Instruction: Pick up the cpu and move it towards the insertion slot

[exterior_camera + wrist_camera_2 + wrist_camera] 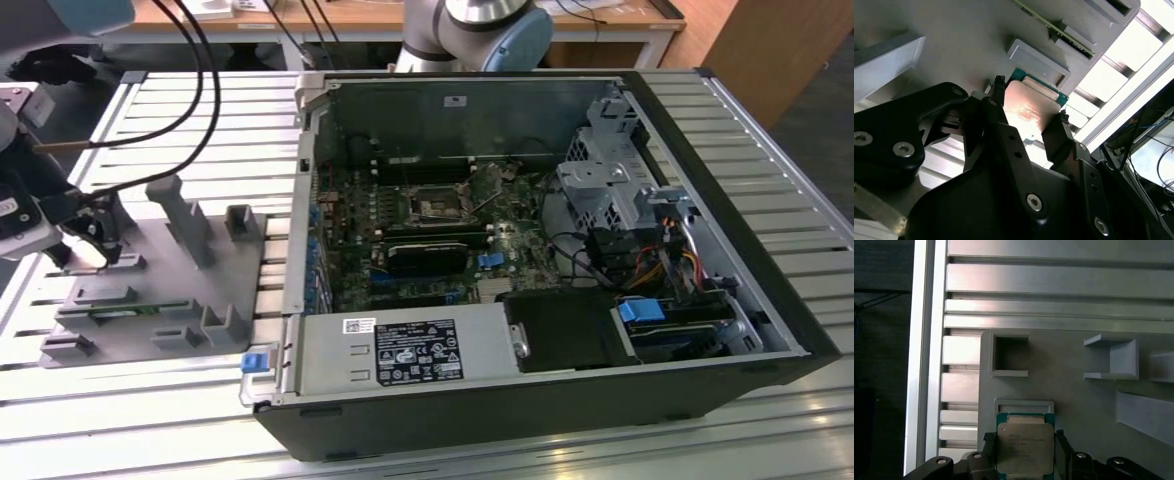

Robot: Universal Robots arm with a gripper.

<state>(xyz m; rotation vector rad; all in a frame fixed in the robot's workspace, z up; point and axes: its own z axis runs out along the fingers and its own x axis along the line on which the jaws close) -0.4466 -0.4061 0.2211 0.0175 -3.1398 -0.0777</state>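
Note:
The cpu (1025, 447), a small square chip with a silvery face and green rim, lies low on the grey fixture plate (1079, 395) between my gripper's (1023, 436) two black fingers. In the second wrist view the fingertips press against opposite edges of the cpu (1029, 110), so the gripper (1030, 100) is shut on it. I cannot tell whether the chip is lifted off the plate. In the exterior view the gripper (83, 238) hangs over the plate's (147, 290) left end. The insertion slot (434, 207), a square metal-framed socket, sits on the motherboard inside the open computer case.
The open computer case (747, 200) lies on its side on the slatted aluminium table (174, 410), right of the fixture plate in the exterior view. Upright grey posts (187, 215) rise from the plate. Black cables (200, 90) hang over the table's left.

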